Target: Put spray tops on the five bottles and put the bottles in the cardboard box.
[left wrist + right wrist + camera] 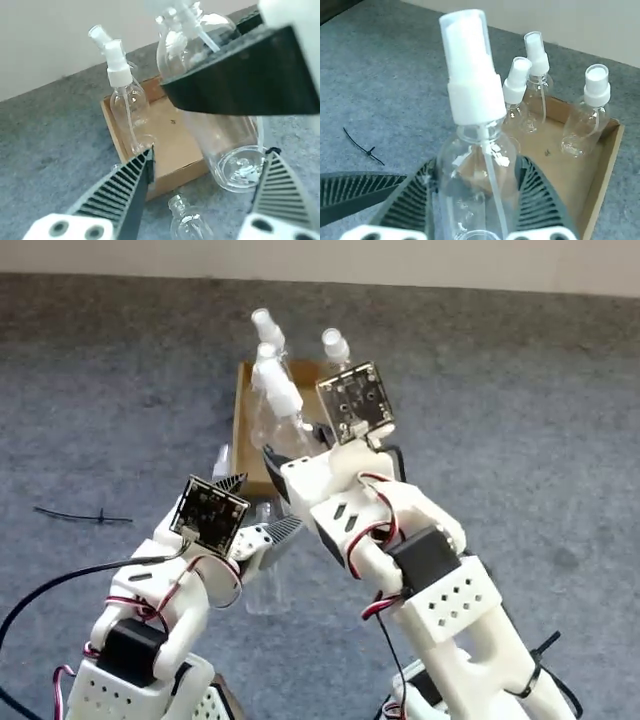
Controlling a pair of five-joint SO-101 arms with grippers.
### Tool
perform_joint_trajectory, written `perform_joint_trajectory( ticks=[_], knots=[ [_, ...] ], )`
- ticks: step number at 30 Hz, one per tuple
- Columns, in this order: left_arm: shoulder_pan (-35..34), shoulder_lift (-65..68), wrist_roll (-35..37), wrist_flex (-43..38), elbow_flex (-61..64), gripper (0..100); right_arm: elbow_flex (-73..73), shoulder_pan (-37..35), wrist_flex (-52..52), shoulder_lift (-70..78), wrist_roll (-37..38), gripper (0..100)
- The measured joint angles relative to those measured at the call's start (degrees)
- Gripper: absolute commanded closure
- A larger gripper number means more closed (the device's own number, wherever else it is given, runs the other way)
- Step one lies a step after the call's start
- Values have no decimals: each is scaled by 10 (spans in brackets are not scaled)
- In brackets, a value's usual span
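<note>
We see the right pincer (479, 167) clamped on a spray-topped bottle (476, 140), held off the grey tabletop (380, 75) at the near end of the cardboard box (606, 165), where three capped bottles (536, 85) stand. The left pincer (211, 152) gapes apart just beside it, above an uncapped bottle (186, 222) resting on the tabletop.

Our left arm (150, 620) rises from the lower left of the high view, wrist angled toward the frame's centre. The left gripper (258, 508) has its jaws spread wide apart. Our right arm (440, 590) stretches from the lower right up to the middle of the frame, reaching past the left one. The right gripper (297, 448) is clamped on a bottle (470, 70), one finger on each side.
</note>
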Motion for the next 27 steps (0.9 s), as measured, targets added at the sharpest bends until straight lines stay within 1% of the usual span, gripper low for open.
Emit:
perform_joint_trajectory(
  ticks=[3, 7, 13, 18, 22, 27],
  knots=[
    [-2, -1, 0, -1, 3, 692, 0, 2, 0, -2, 0, 994],
    [-3, 4, -4, -4, 3, 692, 0, 23, 0, -3, -2, 994],
    [-3, 6, -4, -4, 4, 692, -1, 33, 51, -4, -2, 994],
    [-3, 6, -4, -4, 4, 692, -1, 35, 62, -4, -2, 994],
    [-3, 4, -4, -4, 4, 692, -1, 35, 56, -4, -1, 994],
    [-7, 4, -4, 18, -12, 692, -1, 33, 3, -4, -4, 994]
  ],
)
